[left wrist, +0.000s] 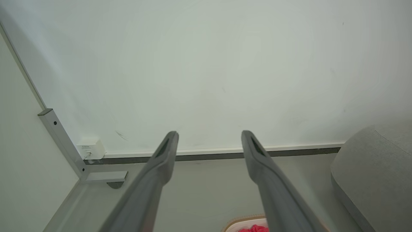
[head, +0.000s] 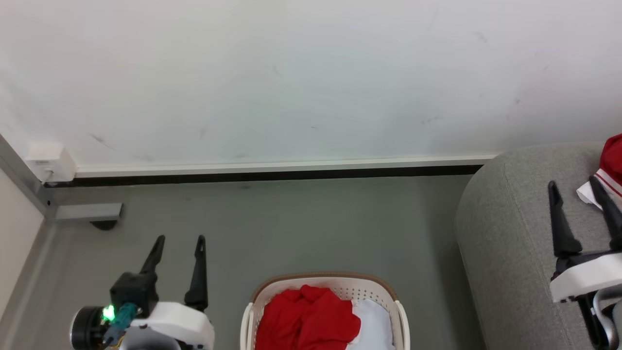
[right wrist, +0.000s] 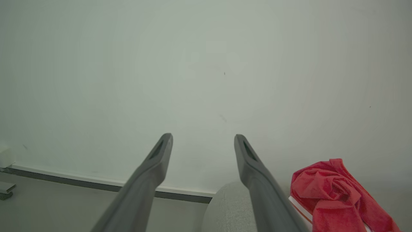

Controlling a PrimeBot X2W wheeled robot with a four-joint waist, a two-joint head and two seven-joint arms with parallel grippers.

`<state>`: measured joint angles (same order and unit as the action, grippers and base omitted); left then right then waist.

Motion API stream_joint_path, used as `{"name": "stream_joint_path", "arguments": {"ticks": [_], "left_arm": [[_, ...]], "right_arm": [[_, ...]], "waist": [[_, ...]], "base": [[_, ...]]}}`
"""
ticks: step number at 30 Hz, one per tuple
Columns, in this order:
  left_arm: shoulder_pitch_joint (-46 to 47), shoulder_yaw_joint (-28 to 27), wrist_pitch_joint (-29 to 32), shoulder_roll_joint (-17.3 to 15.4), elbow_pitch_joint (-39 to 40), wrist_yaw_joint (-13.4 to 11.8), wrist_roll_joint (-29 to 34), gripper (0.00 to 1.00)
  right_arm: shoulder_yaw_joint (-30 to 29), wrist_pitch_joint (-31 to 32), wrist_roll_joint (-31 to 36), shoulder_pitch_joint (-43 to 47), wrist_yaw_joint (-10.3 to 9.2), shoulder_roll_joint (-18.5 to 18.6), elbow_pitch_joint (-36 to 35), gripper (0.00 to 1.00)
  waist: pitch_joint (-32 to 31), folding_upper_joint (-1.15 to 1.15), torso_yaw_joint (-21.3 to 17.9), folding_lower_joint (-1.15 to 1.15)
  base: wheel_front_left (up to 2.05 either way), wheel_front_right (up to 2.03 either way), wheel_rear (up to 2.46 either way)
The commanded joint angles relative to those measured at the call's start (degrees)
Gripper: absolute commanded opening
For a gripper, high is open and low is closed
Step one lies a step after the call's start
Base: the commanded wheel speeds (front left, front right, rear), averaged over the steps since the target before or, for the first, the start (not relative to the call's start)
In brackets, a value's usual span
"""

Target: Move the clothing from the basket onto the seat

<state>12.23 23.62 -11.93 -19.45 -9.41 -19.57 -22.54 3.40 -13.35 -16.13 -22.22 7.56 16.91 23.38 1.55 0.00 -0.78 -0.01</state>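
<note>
Left gripper (head: pixel 180 239) and right gripper (head: pixel 572 182): released, empty. Clothing (head: pixel 308 318) lies in the basket (head: pixel 272 284), at 4 o'clock from the nearer left gripper. Right gripper hovers over the seat (head: pixel 510 233).

My left claw (head: pixel 180 239) is a pair of long, dark fingers (head: pixel 197 272) that taper to blunt tips, rooted in a boxy black housing (head: pixel 132 290). Behind it sits a smooth, glossy white wrist shell (head: pixel 177 323). Beside that is a round black barrel (head: pixel 85 333) with a small green light (head: pixel 108 313) glowing on it, and a teal plug (head: pixel 125 313) is seated right there. My right claw (head: pixel 573 183) has dark tapered fingers too, a white casing (head: pixel 585 282) and, under it, a black bracket (head: pixel 588 313) with a looped silver-grey hose (head: pixel 602 311). Up close, each finger is matte charcoal, with a narrow slot (left wrist: pixel 162 149) sunk near the tip.
</note>
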Motion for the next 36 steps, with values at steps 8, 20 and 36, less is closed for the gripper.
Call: {"name": "stream_joint_path", "arguments": {"ticks": [8,20,36], "left_arm": [[-7.1,-3.0,-3.2,0.7,-0.3,-1.5,0.0,1.00],[-15.2,-9.1,-3.2,4.1,2.0,0.9,3.5,1.00],[-17.3,-13.9,-3.2,8.0,2.1,5.8,8.1,1.00]], "right_arm": [[2.5,-1.4,-0.3,8.4,-0.14,-6.0,0.5,1.00],[2.6,-1.8,1.0,15.5,-0.14,-11.0,1.9,1.00],[2.1,-1.9,2.6,16.3,-0.14,-12.2,1.3,1.00]], "waist": [[-2.2,0.00,0.2,0.01],[-5.1,0.00,-1.6,0.01],[-5.0,0.00,-2.2,0.01]], "base": [[0.00,0.00,0.00],[0.00,0.00,0.00],[0.00,0.00,0.00]]}}
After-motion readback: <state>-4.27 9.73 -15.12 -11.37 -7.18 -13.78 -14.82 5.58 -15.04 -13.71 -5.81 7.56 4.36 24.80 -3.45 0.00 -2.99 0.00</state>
